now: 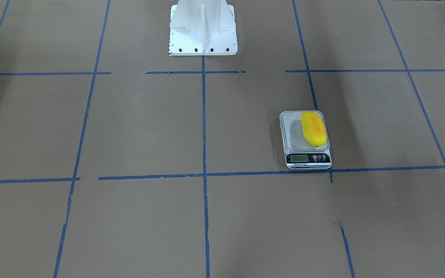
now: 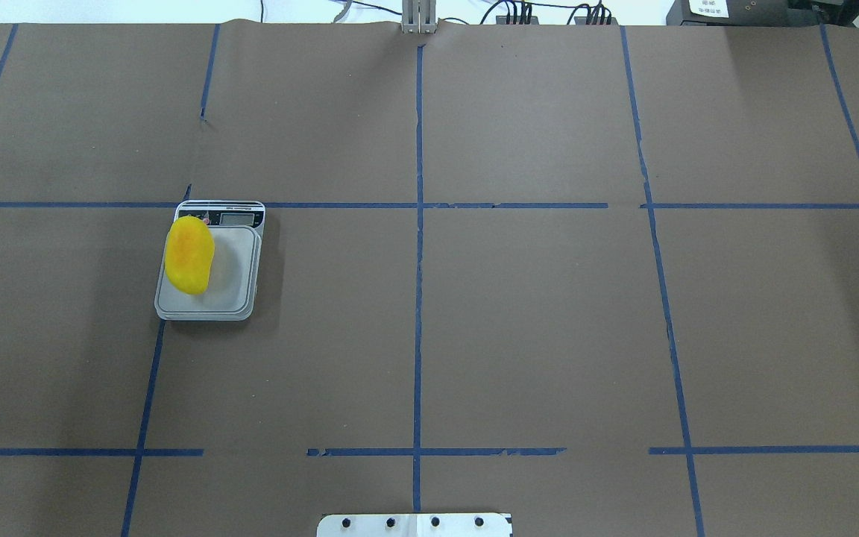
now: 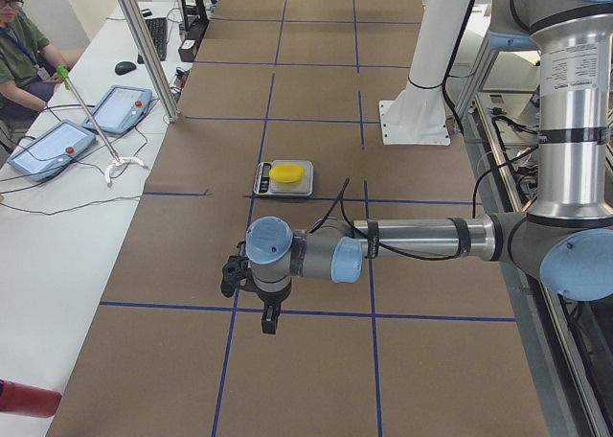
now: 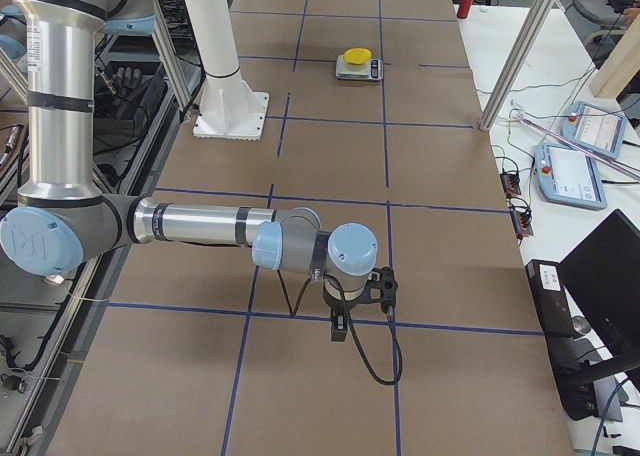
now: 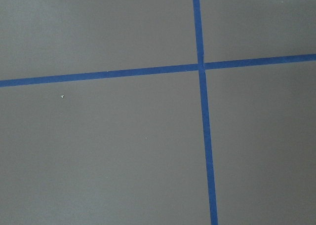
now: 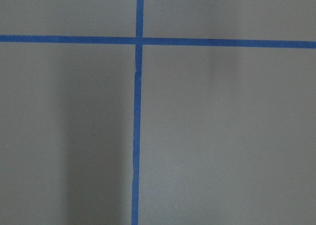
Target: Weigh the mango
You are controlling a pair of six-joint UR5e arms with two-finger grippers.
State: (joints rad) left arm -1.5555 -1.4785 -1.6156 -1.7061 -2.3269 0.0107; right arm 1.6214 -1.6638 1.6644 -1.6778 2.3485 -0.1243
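Note:
The mango (image 1: pixel 314 128) is a small, bright yellow fruit with an orange blush. It lies on the platform of the silver scale (image 1: pixel 296 136), toward the robot's left edge of it. Both also show in the overhead view, the mango (image 2: pixel 189 254) on the scale (image 2: pixel 237 270). My left gripper (image 3: pixel 271 319) shows only in the exterior left view, above the table far from the scale, and I cannot tell whether it is open or shut. My right gripper (image 4: pixel 340 328) shows only in the exterior right view, at the table's other end, and I cannot tell its state either. Both wrist views show only brown paper and blue tape.
The white robot pedestal (image 1: pixel 202 31) stands at the table's robot-side edge. An operator (image 3: pixel 19 54) sits beside the table with control tablets (image 3: pixel 115 109). Blue tape lines (image 2: pixel 418 298) grid the brown table cover.

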